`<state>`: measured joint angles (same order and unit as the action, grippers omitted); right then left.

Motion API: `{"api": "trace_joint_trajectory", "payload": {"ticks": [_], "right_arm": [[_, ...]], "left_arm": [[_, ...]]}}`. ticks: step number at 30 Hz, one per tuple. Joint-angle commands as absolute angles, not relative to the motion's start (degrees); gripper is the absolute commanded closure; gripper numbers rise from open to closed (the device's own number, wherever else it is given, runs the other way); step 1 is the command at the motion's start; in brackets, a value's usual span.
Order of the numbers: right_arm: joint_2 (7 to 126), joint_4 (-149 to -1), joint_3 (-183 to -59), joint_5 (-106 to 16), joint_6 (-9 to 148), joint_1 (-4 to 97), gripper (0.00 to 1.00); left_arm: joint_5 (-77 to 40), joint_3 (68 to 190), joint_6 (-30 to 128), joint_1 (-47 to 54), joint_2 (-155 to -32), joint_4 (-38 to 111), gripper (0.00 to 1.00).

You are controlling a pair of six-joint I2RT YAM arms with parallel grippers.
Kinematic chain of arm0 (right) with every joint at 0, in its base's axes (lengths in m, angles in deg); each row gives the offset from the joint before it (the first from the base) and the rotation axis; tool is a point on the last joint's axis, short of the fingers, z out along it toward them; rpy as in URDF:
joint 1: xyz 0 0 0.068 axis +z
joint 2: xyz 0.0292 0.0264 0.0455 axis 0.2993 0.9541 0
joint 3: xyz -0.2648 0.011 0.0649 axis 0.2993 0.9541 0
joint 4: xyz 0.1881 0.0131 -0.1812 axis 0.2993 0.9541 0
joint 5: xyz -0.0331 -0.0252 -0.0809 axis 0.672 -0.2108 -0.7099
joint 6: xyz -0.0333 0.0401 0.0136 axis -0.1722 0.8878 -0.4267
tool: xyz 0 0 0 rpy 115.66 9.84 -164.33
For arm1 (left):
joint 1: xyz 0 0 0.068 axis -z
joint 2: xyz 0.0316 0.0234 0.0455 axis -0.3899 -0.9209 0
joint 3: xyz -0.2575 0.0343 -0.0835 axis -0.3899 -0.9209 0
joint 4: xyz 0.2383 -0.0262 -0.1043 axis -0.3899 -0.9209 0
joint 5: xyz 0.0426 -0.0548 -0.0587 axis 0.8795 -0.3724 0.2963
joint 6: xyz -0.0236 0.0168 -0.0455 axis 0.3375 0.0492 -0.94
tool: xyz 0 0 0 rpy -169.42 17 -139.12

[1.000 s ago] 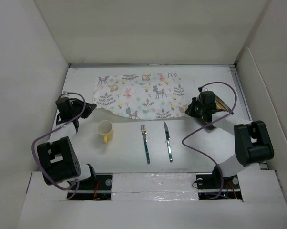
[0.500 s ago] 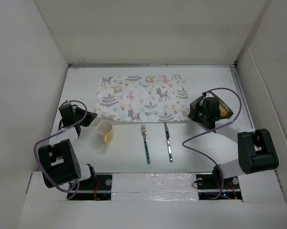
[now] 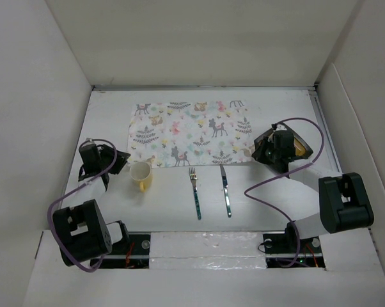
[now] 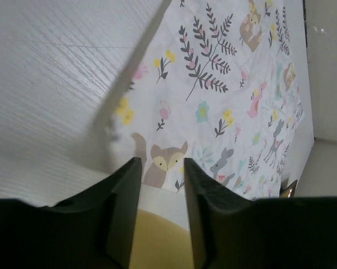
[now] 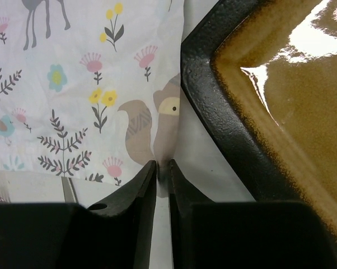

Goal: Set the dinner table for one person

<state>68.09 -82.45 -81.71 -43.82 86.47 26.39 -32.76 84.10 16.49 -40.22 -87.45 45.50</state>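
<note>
The dinner table point(image 3: 173, 198) is seen as the broad white top that lies under the mat point(image 3: 189, 131) and spreads out on every side of it. It is judged rigid, heavy and fixed, so no hold is to be taken on it. Things are only set down on it, and its smooth face is likely to let them slide.

The mat itself is soft, thin cloth. It is best pinched at a corner and drawn flat.

A brown glazed plate point(image 5: 280, 84) with a dark rim is found just beside the mat's right edge. It is judged slippery and breakable, and is best gripped across the rim.

A yellow cup point(image 3: 141, 176) stands just off the mat's near left corner. A fork point(image 3: 195, 192) and a knife point(image 3: 225, 190) are laid side by side just off its near edge.

The left gripper point(image 4: 162, 168) is held partly open near that left corner, with nothing between its jaws. The right gripper point(image 5: 163, 168) is closed to a thin slit at the mat's near right corner. Whether cloth is pinched there cannot be told.
</note>
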Motion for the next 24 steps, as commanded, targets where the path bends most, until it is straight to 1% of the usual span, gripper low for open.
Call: {"api": "trace_joint_trajectory", "payload": {"ticks": [1,2,3,5,6,8,9,12,14,16,17,18,20,22,24], "right_arm": [[67.7,-84.1,-83.7,-45.5,86.4,26.6,0.78],[67.6,-84.0,-83.7,-46.2,86.5,26.6,0.77],[67.3,-83.8,-83.8,-46.5,86.4,26.6,0.73],[66.9,-83.1,-84.0,-46.5,86.3,27.1,0.70],[66.5,-83.0,-84.0,-46.5,86.2,27.1,0.63],[65.3,-82.2,-83.8,-47.4,86.1,28.7,0.58],[64.4,-81.7,-83.8,-48.3,86.1,29.3,0.52],[59.7,-78.6,-84.9,-51.8,85.7,30.6,0.41],[54.3,-77.3,-84.7,-55.3,86.7,30.6,0.38],[50.3,-78.0,-83.4,-58.9,89.5,29.9,0.34],[48.4,-78.5,-82.4,-61.6,90.6,29.1,0.33],[45.3,-78.9,-80.4,-62.4,91.9,26.5,0.32],[42.6,-79.7,-78.2,-63.9,95.1,23.0,0.31],[40.0,-79.1,-76.0,-64.0,97.0,16.9,0.28],[38.9,-78.5,-75.1,-65.1,97.9,13.3,0.26]], "left_arm": [[-33.2,83.0,16.8,-40.3,-84.5,46.3,0.64],[-34.0,82.7,16.6,-40.3,-84.2,46.7,0.62],[-34.1,82.6,16.6,-40.3,-83.8,46.7,0.62],[-33.7,83.6,16.5,-40.3,-82.7,45.8,0.54],[-33.6,85.1,16.7,-40.3,-82.2,45.3,0.54],[-33.1,87.0,16.5,-40.3,-79.5,44.4,0.54],[-33.4,87.8,16.1,-40.3,-78.6,44.4,0.54],[-33.6,93.5,17.0,-39.6,-74.4,44.0,0.55],[-32.0,99.1,18.8,-36.4,-72.0,41.9,0.60],[-32.0,102.2,20.4,-33.5,-69.3,41.7,0.69],[-34.2,102.3,20.5,-32.3,-68.3,42.7,0.75],[-35.7,102.1,20.5,-30.2,-67.2,44.2,0.86],[-42.9,101.1,21.0,-30.2,-64.8,46.7,1.00],[-46.8,100.0,23.7,-30.2,-62.3,45.8,1.00],[-46.9,99.4,26.1,-30.2,-60.2,43.4,1.00]]}}
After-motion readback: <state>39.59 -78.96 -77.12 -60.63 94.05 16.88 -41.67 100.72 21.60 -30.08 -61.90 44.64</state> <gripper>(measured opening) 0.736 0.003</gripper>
